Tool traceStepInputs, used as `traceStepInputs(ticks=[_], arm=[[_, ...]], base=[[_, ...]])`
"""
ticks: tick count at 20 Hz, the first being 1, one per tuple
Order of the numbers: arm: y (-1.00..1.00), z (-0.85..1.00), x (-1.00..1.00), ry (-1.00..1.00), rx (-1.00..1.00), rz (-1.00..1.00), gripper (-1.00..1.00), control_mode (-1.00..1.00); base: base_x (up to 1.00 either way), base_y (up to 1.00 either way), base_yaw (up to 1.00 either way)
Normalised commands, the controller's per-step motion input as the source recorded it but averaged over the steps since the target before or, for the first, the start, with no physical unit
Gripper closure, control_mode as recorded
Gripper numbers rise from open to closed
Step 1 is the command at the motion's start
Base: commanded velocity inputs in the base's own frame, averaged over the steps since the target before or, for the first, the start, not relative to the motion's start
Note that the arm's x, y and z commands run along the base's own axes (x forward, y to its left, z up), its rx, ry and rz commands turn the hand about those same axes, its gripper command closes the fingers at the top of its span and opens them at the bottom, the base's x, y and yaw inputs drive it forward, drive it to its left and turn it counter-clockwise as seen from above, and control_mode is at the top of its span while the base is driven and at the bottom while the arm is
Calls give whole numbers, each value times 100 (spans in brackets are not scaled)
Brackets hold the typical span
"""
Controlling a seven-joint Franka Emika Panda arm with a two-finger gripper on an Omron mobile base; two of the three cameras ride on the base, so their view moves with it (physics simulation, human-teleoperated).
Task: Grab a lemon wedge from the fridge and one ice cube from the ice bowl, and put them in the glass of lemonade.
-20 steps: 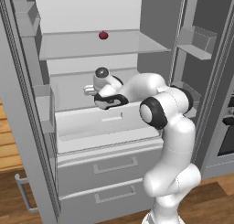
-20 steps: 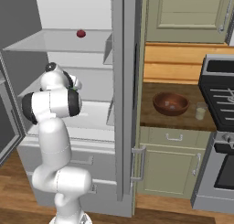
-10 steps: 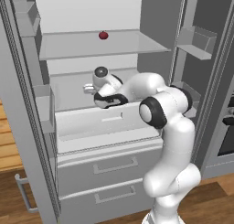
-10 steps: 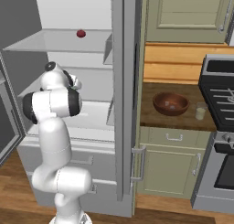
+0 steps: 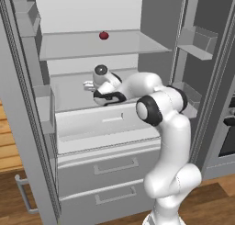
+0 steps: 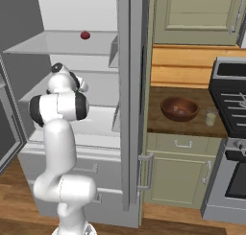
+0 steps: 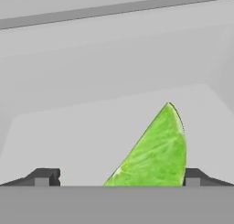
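The fridge (image 5: 105,123) stands open, and my arm reaches onto its middle white shelf. In the hand view the yellow-green lemon wedge (image 7: 155,150) sits upright on the shelf, right in front of the hand. My gripper (image 7: 118,177) is open, its fingertips (image 7: 43,176) spread wide; the wedge stands between them, close to the right one. From the left base view the gripper (image 5: 87,85) points toward the shelf's back left. On the counter to the right of the fridge (image 6: 129,85) lie the brown ice bowl (image 6: 179,108) and the small glass of lemonade (image 6: 210,116).
A small red fruit (image 5: 104,35) rests on the upper shelf, above the hand. Door bins (image 5: 197,40) hang on the open right door. Two grey drawers (image 5: 114,166) sit below the shelves. A stove (image 6: 230,99) borders the counter on the right.
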Motion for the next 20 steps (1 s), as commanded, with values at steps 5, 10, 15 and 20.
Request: traceStepInputs(ticks=[5,10,15,20], arm=[[0,-11,10,0,0,-2,-100,-100],[0,-21,2,0,0,-1,100,-100],[0,-18,0,0,0,-1,100,-100],[0,-18,-3,1,0,0,100,-100]], base=[[0,0,0],[0,0,0],[0,0,0],[0,0,0]])
